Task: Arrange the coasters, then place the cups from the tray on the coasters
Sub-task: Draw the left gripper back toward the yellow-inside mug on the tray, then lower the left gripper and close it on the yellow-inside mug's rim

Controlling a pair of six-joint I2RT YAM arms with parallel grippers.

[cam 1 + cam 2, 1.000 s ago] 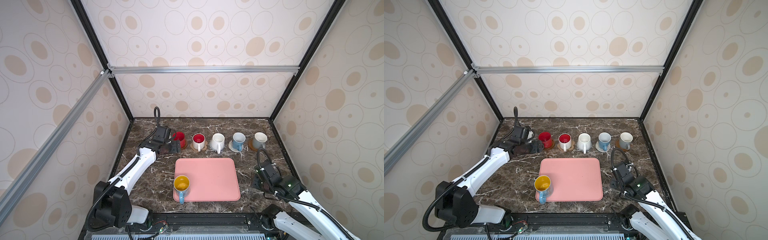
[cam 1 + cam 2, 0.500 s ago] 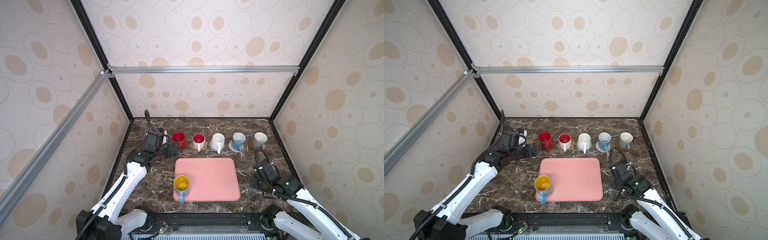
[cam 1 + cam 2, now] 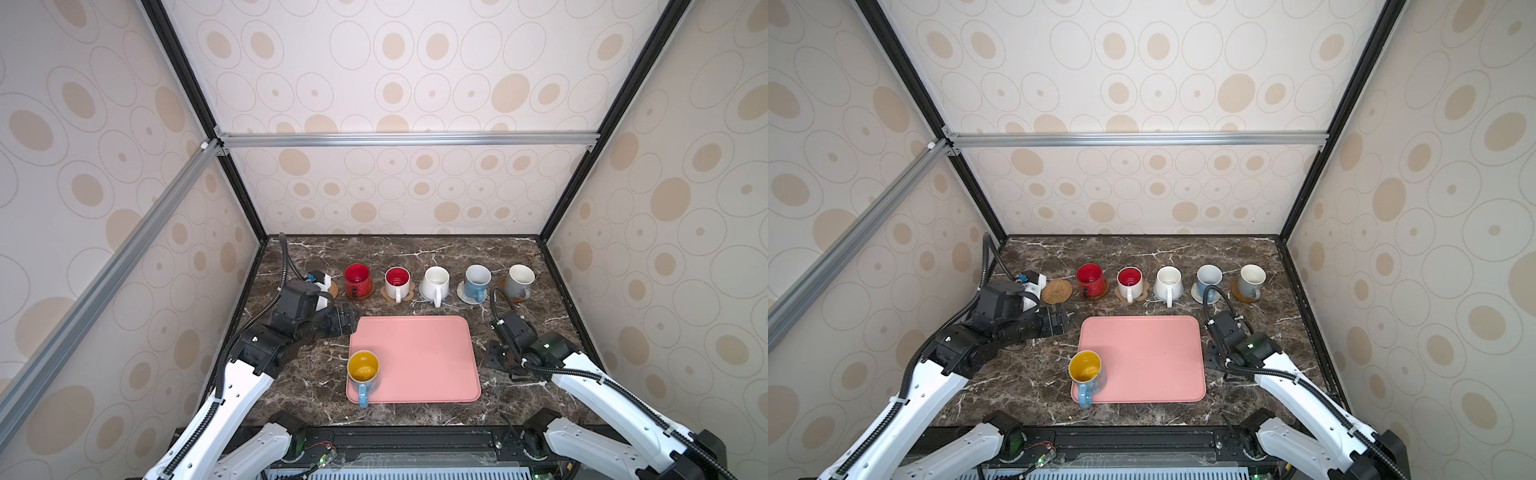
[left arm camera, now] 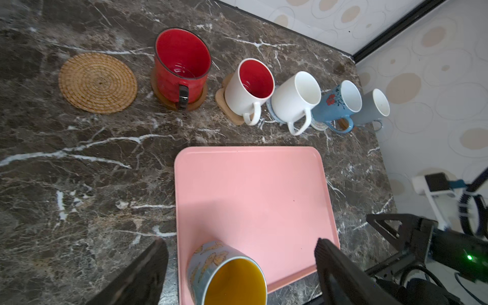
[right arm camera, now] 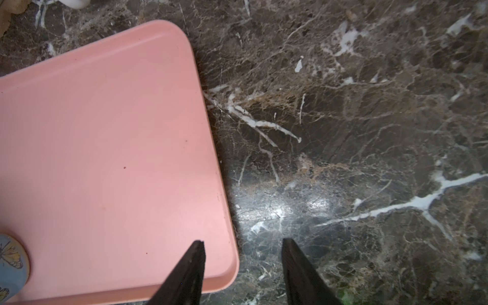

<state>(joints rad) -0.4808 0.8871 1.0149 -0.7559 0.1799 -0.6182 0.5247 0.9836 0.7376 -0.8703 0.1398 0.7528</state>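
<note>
A blue cup with a yellow inside stands on the front left corner of the pink tray. Along the back, a red cup, a white cup with a red inside, a white cup, a light blue cup and a grey cup each sit on a coaster. The rattan coaster at the row's left end is bare. My left gripper hangs open and empty over the tray's back left corner. My right gripper is open and empty, straddling the tray's right rim.
The dark marble table is boxed in by patterned walls on three sides. A white camera mount on my left arm sits close to the rattan coaster. Bare marble lies left and right of the tray.
My left arm has drawn back from the red cup towards the tray's back left corner, jaws still open. The right arm has moved left, towards the tray's right rim.
</note>
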